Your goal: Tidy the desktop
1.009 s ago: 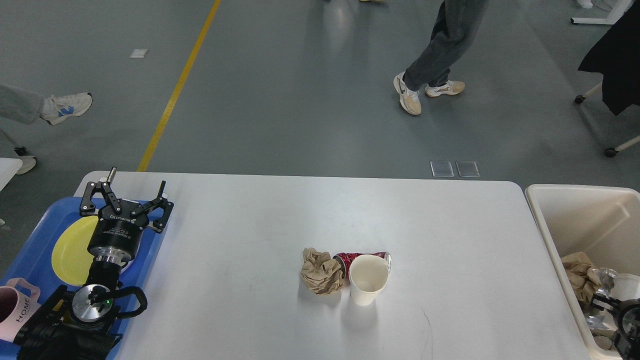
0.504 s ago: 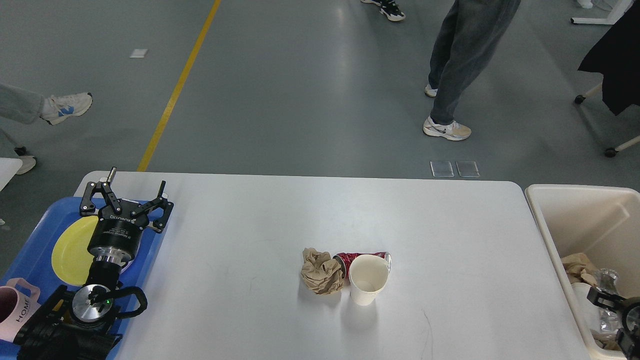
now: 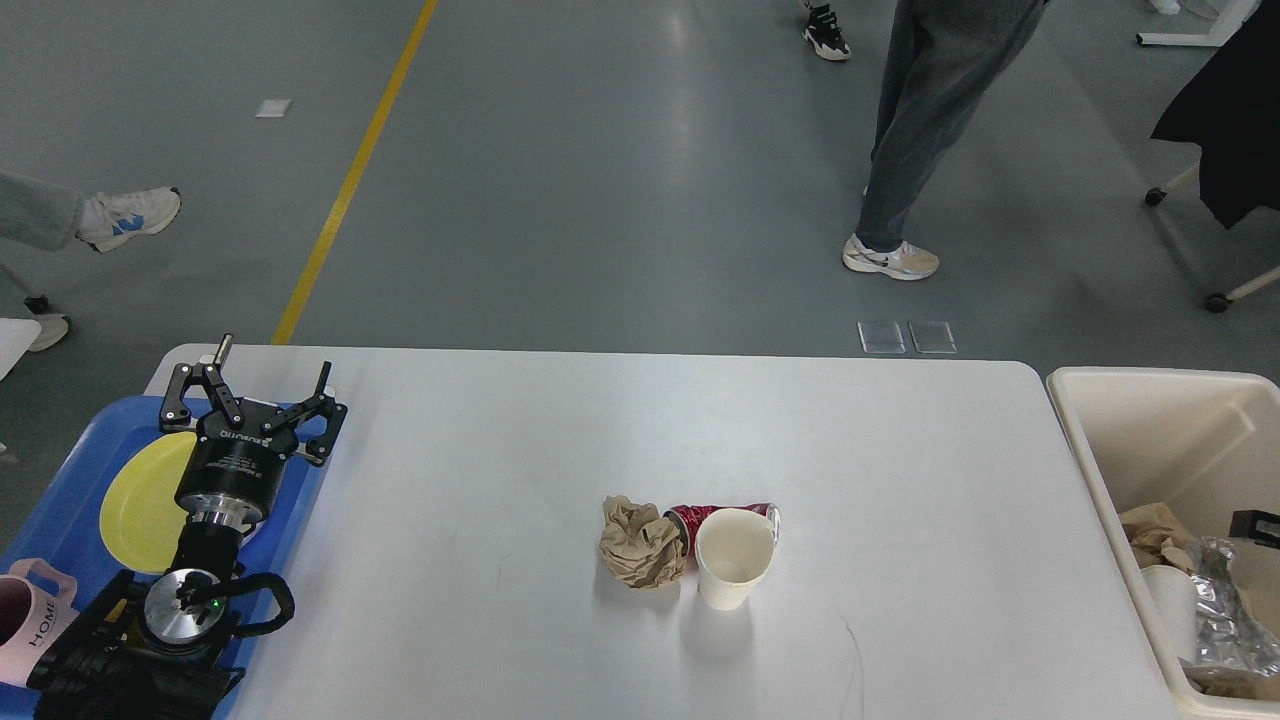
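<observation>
The white desktop carries a crumpled brown paper ball, a crushed red can lying on its side and an upright white paper cup, all touching near the middle. My left gripper is open and empty, above the far end of the blue tray at the left. Of my right arm only a small black part shows at the right edge over the cream bin; its fingers cannot be told apart.
The tray holds a yellow plate and a pink mug. The bin holds brown paper, a silver foil wrapper and a white cup. A person's legs stand beyond the table's far edge.
My right gripper has risen out of the bin and moved off toward the right edge. The foil wrapper now lies loose in the bin. The left arm has not moved.
</observation>
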Robot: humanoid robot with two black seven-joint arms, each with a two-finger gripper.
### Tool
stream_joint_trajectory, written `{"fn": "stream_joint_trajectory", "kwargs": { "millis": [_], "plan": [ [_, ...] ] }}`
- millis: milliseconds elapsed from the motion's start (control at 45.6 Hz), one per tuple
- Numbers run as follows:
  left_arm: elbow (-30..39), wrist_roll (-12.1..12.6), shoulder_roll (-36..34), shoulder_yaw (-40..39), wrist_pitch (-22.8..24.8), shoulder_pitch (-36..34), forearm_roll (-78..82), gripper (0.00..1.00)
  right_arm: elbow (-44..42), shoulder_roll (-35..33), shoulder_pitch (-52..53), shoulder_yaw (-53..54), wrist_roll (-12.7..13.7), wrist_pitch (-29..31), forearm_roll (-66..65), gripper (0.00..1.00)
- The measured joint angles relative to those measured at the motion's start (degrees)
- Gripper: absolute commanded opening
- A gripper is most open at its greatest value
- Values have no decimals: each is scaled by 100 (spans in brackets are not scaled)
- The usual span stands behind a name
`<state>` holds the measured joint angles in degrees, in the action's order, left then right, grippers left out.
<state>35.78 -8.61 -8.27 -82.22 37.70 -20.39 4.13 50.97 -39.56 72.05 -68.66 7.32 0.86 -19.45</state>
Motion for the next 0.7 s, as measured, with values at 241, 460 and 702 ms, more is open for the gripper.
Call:
{"fn": "stream_joint_trajectory", "kwargs": {
  "millis": [241, 460, 702],
  "plan": [
    [0, 0, 0, 3, 0, 0, 0, 96, 1744, 709, 2863, -1367, 126, 1914, -25, 100],
    [-5, 0, 0, 4, 0, 0, 0, 96, 2479, 1498, 4921, -1322, 119, 4067, 11, 100],
    [-11, 0, -3, -5, -5, 0, -1, 96, 4149, 2113, 6518, -797, 59, 4230, 295, 100]
  ]
}}
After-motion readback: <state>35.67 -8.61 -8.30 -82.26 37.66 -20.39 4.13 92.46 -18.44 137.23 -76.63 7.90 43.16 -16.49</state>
